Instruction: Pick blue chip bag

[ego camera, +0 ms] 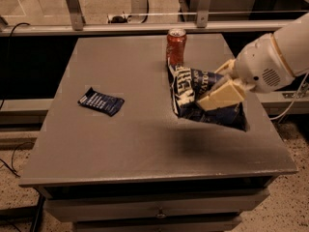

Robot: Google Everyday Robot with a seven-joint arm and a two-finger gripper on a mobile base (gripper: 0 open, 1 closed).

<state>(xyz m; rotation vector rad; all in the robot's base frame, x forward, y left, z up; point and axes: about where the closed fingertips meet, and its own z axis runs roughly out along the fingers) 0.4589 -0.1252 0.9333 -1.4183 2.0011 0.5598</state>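
The blue chip bag is dark navy and crinkly with white lettering. It hangs in the air above the right half of the grey table, with its shadow on the tabletop below. My gripper comes in from the right on a white arm and is shut on the bag's right side; one cream finger lies across the front of the bag.
A red soda can stands upright at the table's far middle, just behind the lifted bag. A small flat dark blue packet lies on the left. A metal rail runs behind the table. The table's front edge has a drawer below.
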